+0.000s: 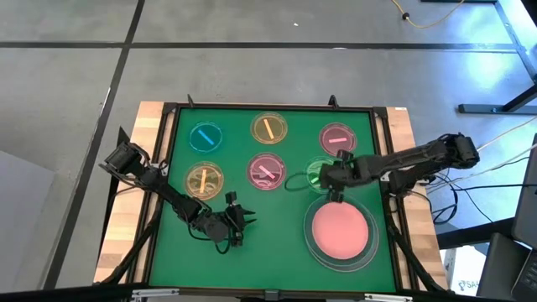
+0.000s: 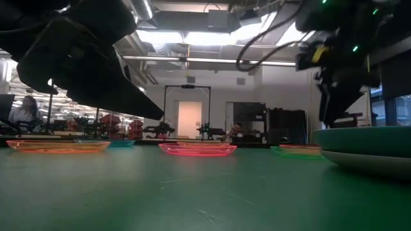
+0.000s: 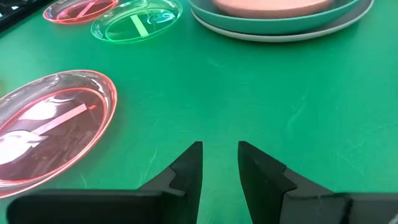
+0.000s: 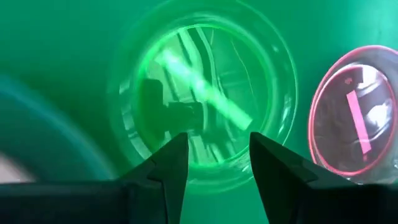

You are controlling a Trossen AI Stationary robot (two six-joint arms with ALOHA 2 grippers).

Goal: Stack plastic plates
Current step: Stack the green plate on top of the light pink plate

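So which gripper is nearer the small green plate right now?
Right. The right gripper hangs directly over the green plate, fingers open. The left gripper sits low at the mat's front, well away from it.

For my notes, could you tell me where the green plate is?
In the high view, the green plate lies right of centre, under the right pincer, between the upper-right pink plate and the large stack.

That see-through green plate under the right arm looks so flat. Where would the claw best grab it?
Probably by the rim. The green plate lies flat on the green mat, so only its raised edge offers a hold. The right claw hangs open above the rim on the side towards the right arm's base; coming straight down, one finger inside and one outside, looks best.
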